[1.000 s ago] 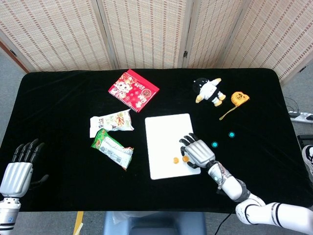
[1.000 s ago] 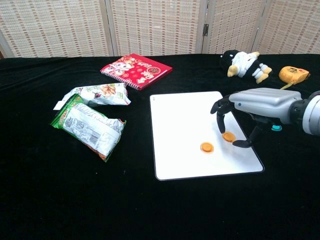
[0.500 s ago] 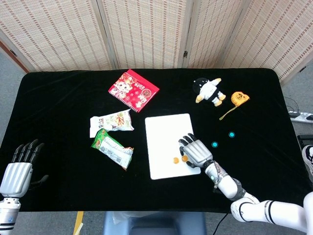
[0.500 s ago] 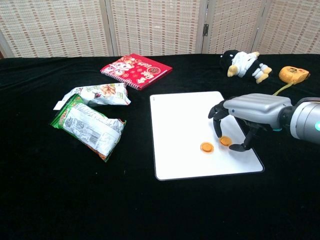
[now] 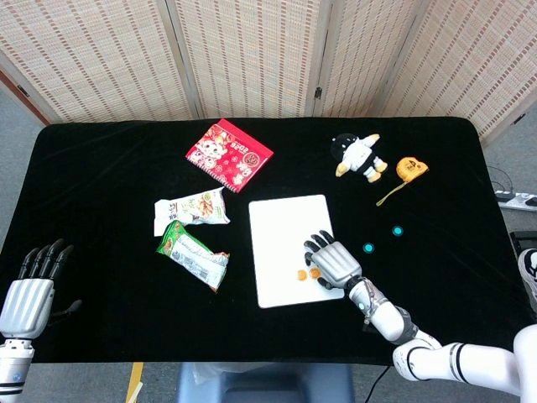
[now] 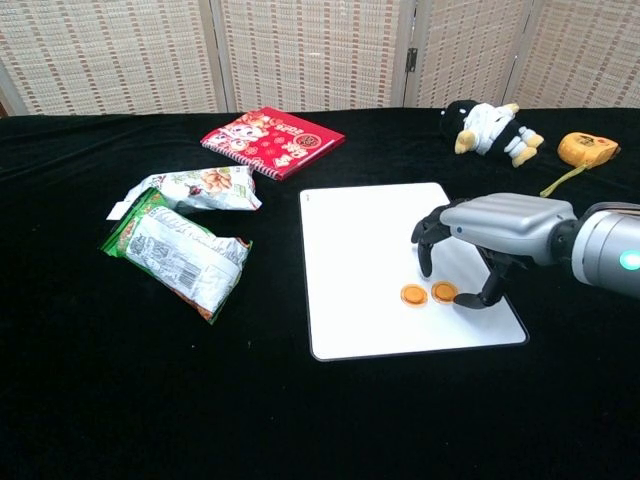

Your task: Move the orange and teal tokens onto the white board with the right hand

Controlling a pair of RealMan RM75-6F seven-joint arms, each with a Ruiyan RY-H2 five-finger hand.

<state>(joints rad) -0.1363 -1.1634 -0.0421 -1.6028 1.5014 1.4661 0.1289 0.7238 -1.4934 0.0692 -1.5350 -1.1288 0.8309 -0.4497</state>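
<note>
The white board (image 5: 281, 227) (image 6: 365, 240) lies in the middle of the black table. Two orange tokens rest side by side on its near part: one (image 5: 300, 274) (image 6: 412, 294) lies free. My right hand (image 5: 334, 261) (image 6: 495, 222) arches over the other orange token (image 5: 312, 271) (image 6: 444, 292), which sits flat between its thumb and fingers, the thumb at its right edge. Two teal tokens (image 5: 367, 248) (image 5: 397, 230) sit on the cloth right of the board; the chest view hides them. My left hand (image 5: 33, 285) rests at the near left corner with its fingers apart and holds nothing.
A red notebook (image 5: 228, 155) lies behind the board. Two snack packs (image 5: 191, 208) (image 5: 193, 256) lie to its left. A plush penguin (image 5: 359, 156) and an orange tape measure (image 5: 411, 168) sit at the back right. Folding screens stand behind the table.
My right hand has drawn the second orange token left and nearer across the board, until it lies next to the first. The left hand has not moved.
</note>
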